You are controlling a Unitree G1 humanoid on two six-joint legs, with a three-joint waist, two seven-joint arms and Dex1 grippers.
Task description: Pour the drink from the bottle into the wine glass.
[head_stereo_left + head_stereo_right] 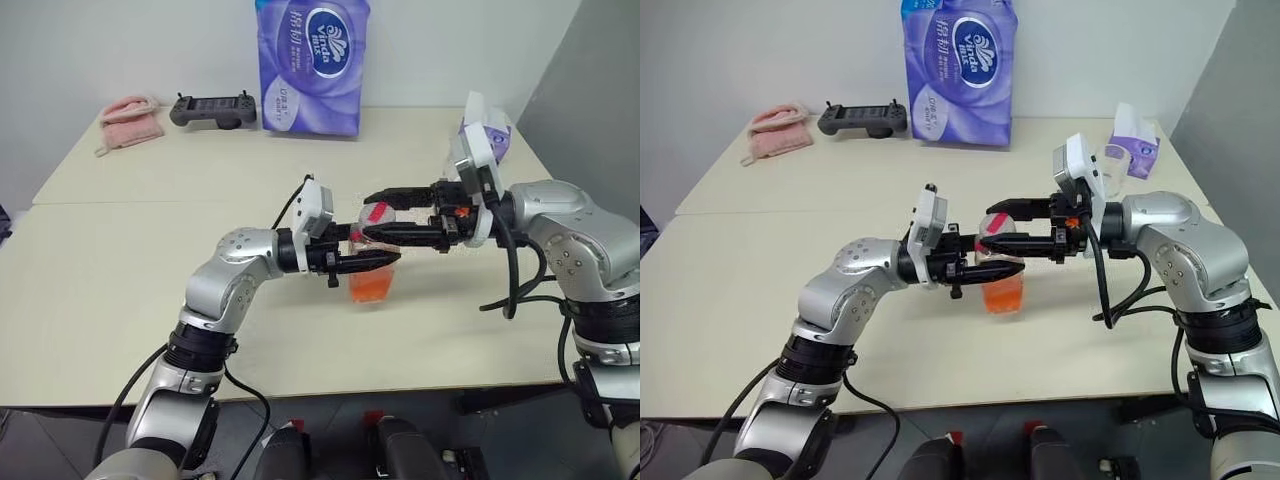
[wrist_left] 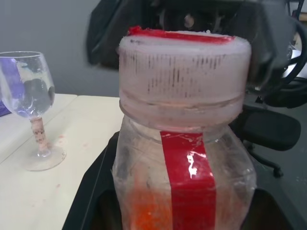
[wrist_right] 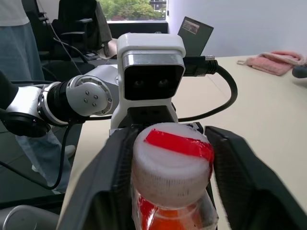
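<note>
The bottle (image 1: 372,272) is held upright over the middle of the table (image 1: 150,290), pinched at its body by the left gripper (image 1: 372,262), whose jaws are pressed onto it. The white cap (image 3: 171,168) is straddled by the right gripper (image 3: 172,177), jaws spread on either side with gaps showing. The orange drink (image 1: 372,286) sits low in the bottle. The wine glass (image 1: 1113,166) is seen well apart, near the table's far right corner.

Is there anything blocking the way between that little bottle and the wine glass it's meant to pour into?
Nothing visible on the table between them. The bottle, held in the left gripper, still wears its white cap, which the right gripper brackets with open jaws. The wine glass stands apart near the table's far right corner.
</note>
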